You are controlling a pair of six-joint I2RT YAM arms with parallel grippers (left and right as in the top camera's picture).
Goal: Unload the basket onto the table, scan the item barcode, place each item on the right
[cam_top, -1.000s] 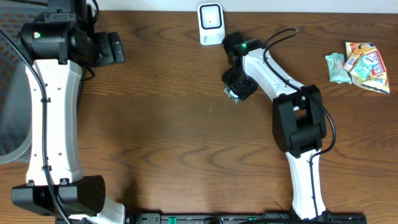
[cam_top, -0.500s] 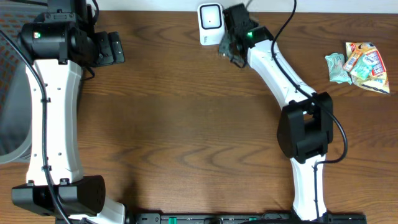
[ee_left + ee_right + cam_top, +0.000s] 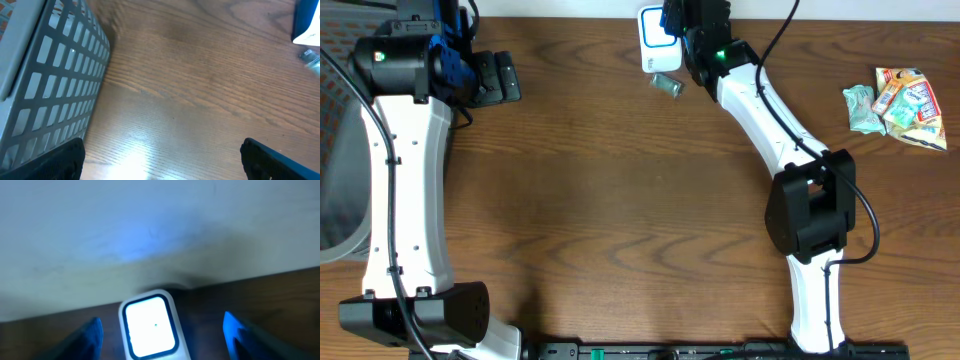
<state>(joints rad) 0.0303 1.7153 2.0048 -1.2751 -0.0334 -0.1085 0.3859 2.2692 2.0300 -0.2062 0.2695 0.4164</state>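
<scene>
The item (image 3: 667, 85), a small silvery-green packet, lies loose on the table just below the white scanner (image 3: 654, 40). It also shows at the right edge of the left wrist view, item (image 3: 311, 55), under the blue-lit scanner (image 3: 306, 20). My right gripper (image 3: 682, 20) hovers at the scanner's right side, open and holding nothing. In the right wrist view the scanner's bright window (image 3: 149, 325) glows between my spread fingers (image 3: 89, 335), right gripper (image 3: 161, 324). My left gripper (image 3: 505, 78) stays open at the far left, left gripper (image 3: 162, 152) over bare wood.
A grey slatted basket (image 3: 50, 75) stands at the left of the left wrist view. Several colourful snack packets (image 3: 898, 100) lie at the table's right edge. The table's back edge runs just behind the scanner.
My right gripper has swung from mid-table up to the scanner and its jaws have opened. The item that it carried now lies on the table below the scanner. The left arm has not moved.
</scene>
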